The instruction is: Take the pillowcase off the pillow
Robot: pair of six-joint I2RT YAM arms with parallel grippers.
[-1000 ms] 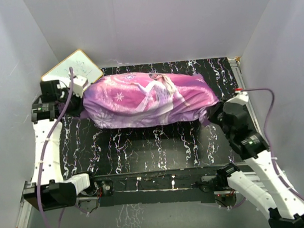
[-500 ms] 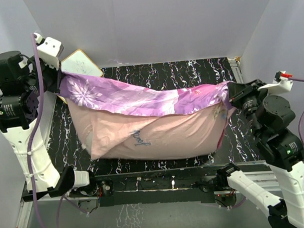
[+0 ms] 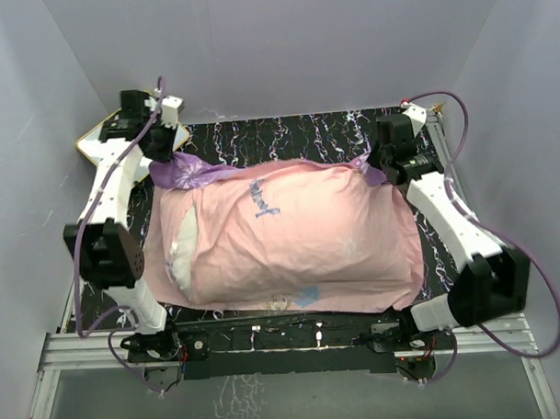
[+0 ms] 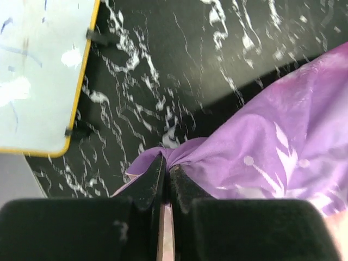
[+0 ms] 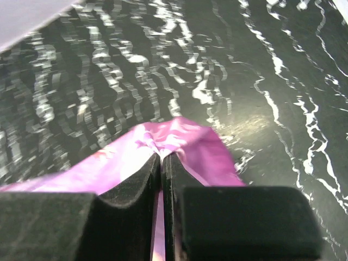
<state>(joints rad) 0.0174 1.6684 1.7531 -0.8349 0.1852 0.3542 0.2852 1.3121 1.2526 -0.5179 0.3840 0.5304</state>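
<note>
The pillowcase [image 3: 299,232] lies spread across the table, its pale pink inside facing up and purple outside showing at the far corners. The white pillow [image 3: 182,250] peeks out at its left end. My left gripper [image 3: 163,160] is shut on the far left purple corner of the pillowcase [image 4: 255,147], with the fabric pinched between its fingers [image 4: 166,163]. My right gripper [image 3: 378,165] is shut on the far right corner of the pillowcase [image 5: 179,141], which bunches at its tips [image 5: 162,157].
A yellow-framed whiteboard [image 3: 107,133] lies at the far left corner, behind the left arm; its edge shows in the left wrist view [image 4: 38,81]. The black marbled table [image 3: 287,136] is walled in on three sides by pale panels.
Both arms have swung, still raised, toward the far side of the table, carrying the pillowcase corners back. The case now lies spread out but for its raised far corners, pink inside up, where before it hung stretched between them.
</note>
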